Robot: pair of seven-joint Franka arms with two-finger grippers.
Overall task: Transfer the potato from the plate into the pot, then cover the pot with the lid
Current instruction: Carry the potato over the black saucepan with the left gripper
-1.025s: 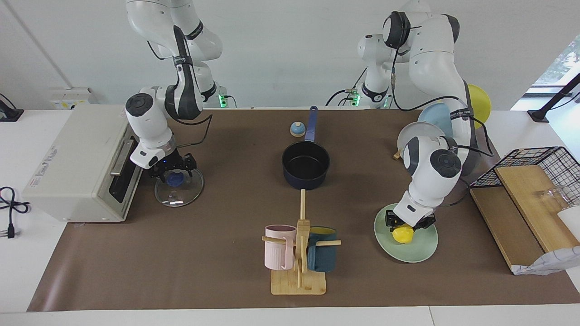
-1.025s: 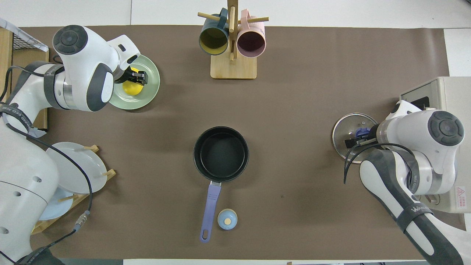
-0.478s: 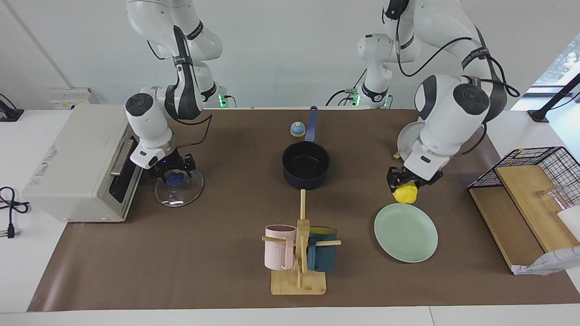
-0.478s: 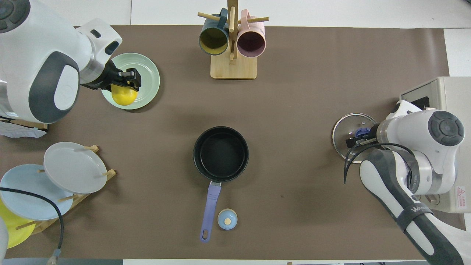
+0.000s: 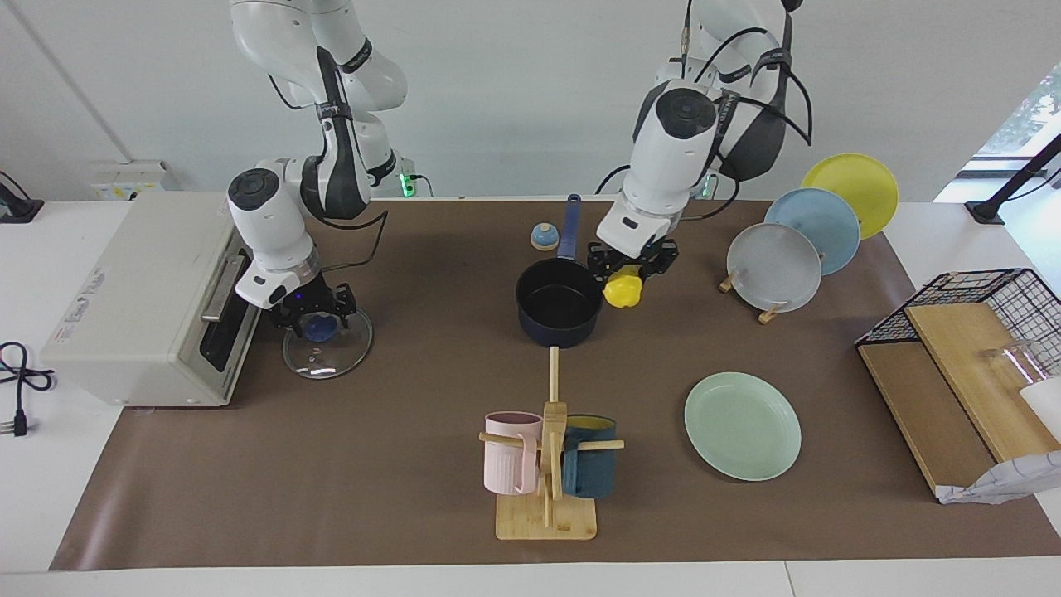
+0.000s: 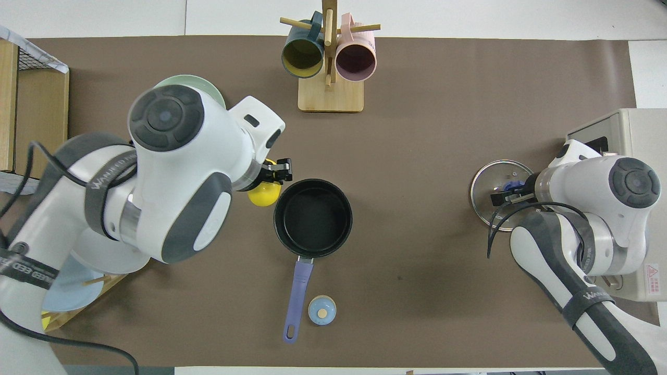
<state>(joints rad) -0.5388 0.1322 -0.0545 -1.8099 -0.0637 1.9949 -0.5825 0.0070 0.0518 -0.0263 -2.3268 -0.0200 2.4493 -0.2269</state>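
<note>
The left gripper [image 5: 632, 269] pinches the yellow potato [image 5: 622, 291] in the air, just beside the rim of the pot [image 5: 559, 303] in the middle of the surface [image 5: 398, 497]. The green plate [image 5: 743, 424] is bare. The right gripper [image 5: 313, 311] is over the lid [image 5: 327, 344], around its knob; I cannot tell if it pinches.

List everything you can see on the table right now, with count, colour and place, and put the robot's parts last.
potato: 1, yellow, held in the air beside the pot
pot: 1, navy, table middle
plate: 1, mint green, left arm's end
lid: 1, clear glass, blue knob, in front of the oven
oven: 1, cream, right arm's end
rack plates: 3, grey, blue, yellow
mugs: 2, pink and teal, on wooden tree
bell dome: 1, blue, beside pot handle
wire basket: 1, black
left tool: shut on potato
right tool: at the lid's knob
</note>
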